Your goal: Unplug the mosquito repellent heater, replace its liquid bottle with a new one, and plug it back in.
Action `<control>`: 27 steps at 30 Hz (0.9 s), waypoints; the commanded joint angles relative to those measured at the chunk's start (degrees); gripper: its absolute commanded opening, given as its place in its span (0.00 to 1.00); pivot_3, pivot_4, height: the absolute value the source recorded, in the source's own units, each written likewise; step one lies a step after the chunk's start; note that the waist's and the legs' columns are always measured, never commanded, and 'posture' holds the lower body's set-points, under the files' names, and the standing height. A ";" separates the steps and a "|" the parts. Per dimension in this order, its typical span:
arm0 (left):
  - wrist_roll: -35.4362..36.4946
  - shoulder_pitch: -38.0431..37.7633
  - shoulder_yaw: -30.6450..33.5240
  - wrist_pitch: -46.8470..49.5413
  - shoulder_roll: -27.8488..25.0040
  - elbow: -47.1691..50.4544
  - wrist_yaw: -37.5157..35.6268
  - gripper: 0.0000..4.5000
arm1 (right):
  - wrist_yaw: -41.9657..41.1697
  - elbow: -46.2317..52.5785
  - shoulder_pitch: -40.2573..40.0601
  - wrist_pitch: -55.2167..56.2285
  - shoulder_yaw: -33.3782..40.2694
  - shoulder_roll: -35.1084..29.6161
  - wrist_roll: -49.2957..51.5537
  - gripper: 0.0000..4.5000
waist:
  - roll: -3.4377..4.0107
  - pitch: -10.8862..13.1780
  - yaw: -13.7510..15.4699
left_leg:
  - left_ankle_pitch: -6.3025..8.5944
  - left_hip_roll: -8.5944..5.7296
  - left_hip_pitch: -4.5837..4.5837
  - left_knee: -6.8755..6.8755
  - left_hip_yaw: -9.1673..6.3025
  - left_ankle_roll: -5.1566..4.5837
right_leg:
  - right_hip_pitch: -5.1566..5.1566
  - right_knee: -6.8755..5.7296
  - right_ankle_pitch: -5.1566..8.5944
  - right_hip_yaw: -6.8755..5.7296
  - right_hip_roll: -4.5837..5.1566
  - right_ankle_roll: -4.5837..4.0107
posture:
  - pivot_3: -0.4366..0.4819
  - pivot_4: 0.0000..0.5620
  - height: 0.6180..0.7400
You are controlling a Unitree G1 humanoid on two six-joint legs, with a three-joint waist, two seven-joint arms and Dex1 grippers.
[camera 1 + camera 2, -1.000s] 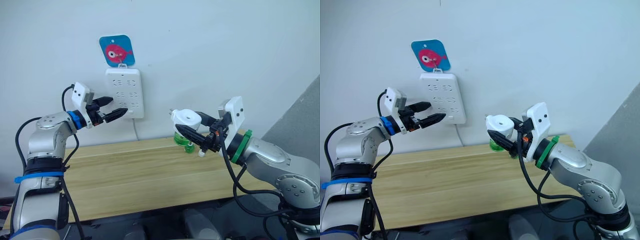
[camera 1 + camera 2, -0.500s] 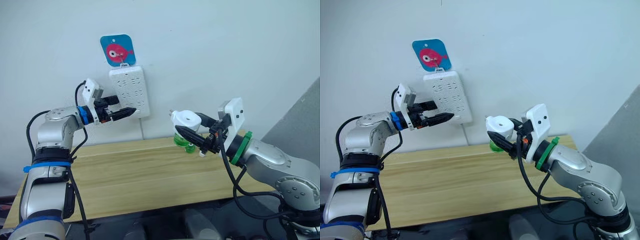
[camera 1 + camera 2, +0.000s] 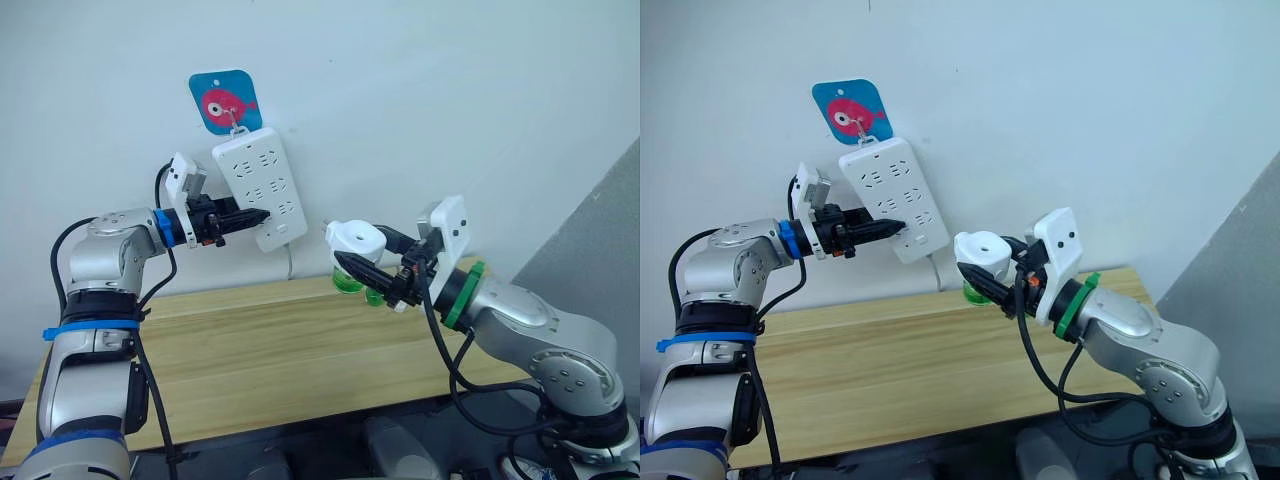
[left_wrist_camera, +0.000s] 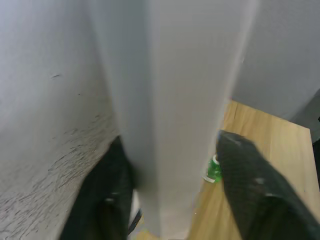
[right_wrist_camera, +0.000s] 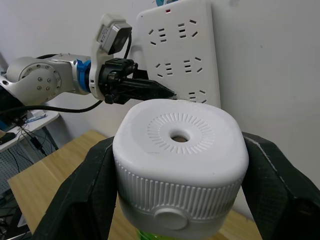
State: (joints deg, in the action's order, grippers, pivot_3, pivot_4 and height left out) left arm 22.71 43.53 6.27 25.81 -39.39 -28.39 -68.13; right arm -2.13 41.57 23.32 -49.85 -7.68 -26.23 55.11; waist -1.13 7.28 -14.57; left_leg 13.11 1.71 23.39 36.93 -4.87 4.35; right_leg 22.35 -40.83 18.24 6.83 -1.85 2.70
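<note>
My right gripper (image 3: 372, 281) clamps small white rounded plastic heater (image 3: 356, 240) with green bottle (image 3: 346, 283); my left gripper (image 3: 248, 217) pinches tilted white power strip (image 3: 261, 187) at 10 o'clock.

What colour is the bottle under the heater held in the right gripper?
Green, translucent bottle below the white heater in the right gripper; clearest in the left eye view.

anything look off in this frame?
Yes: the white power strip hangs askew from its hook below the fish sign, lower end swung toward the robot's right. The left end effector grips its edge. The right end effector holds the heater, unplugged, with a green bottle beneath.
</note>
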 commanded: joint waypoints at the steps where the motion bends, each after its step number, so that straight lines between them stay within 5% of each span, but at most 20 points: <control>1: 0.74 0.98 1.18 0.35 -0.69 1.95 0.32 0.29 | -0.43 -0.88 3.42 -0.07 -2.01 1.28 -3.88 0.68 | 0.00 0.00 0.02 | 0.00 0.00 0.00 0.00 0.00 0.00 | 0.00 0.00 0.00 0.00 0.00 0.00 | 0.17 0.16 0.75; 14: 1.06 -0.83 1.82 0.85 -0.45 3.96 1.66 0.29 | 0.87 -20.53 19.40 -3.50 -9.55 15.56 -19.76 0.68 | 0.01 0.00 0.01 | 0.00 0.00 0.00 0.02 -0.14 0.01 | 0.00 -0.06 -0.09 -0.11 0.03 -0.15 | 0.20 0.15 0.75; 27: 1.39 -2.32 2.18 1.13 -0.52 5.60 1.91 0.29 | -5.19 -25.50 22.53 -6.06 -9.75 20.02 -26.19 0.68 | 0.02 0.00 -0.04 | 0.00 -0.01 0.01 0.00 -0.38 0.01 | 0.00 -0.14 -0.17 -0.31 0.05 -0.29 | 0.21 0.15 0.75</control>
State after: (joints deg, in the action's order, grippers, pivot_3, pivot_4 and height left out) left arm 23.40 41.29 7.27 27.08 -39.32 -24.63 -65.99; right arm -6.47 14.76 43.95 -56.24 -17.76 -7.02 29.82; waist -1.11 7.29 -14.61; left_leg 13.11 1.70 23.40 36.94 -5.26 4.36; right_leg 22.35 -40.97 18.08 6.51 -1.80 2.41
